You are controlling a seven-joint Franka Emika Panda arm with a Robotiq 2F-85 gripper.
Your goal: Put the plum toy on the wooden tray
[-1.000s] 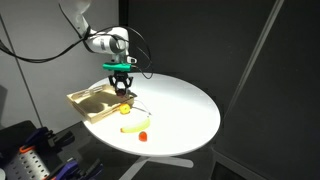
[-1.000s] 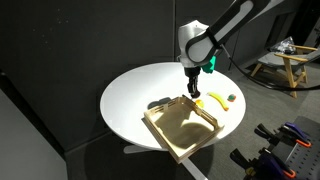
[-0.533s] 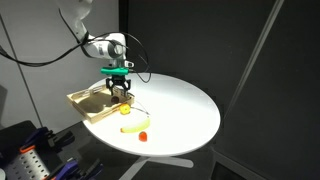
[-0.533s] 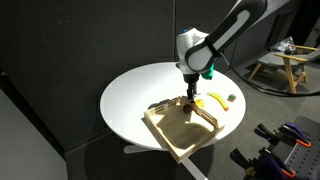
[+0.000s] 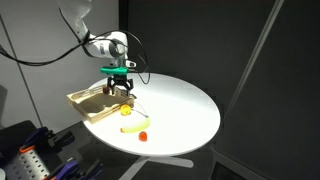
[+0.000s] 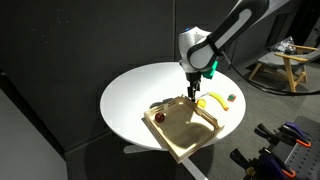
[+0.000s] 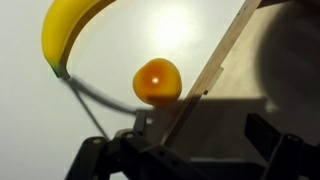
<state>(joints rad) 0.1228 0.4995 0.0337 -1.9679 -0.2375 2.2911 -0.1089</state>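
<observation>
The plum toy (image 6: 158, 116), small and dark red, lies inside the wooden tray (image 6: 185, 135) near the corner away from the arm. The pale tray (image 5: 88, 101) sits at the round table's edge, one corner overhanging. In an exterior view (image 5: 121, 92) my gripper hangs just above the tray's corner nearest the banana. It stands open and empty, as seen from the opposite side (image 6: 190, 92). In the wrist view the gripper (image 7: 185, 150) straddles the tray's rim (image 7: 215, 65). No plum shows there.
A yellow banana (image 7: 75, 25) and an orange round fruit (image 7: 157, 80) lie just outside the tray's rim. The banana (image 5: 133, 128) and a small red-orange fruit (image 5: 145, 136) sit near the white table's (image 5: 185, 105) front edge.
The jaws went from partly open to fully open and let go of the plum. It now lies in the tray near the far corner. The gripper has lowered slightly.
</observation>
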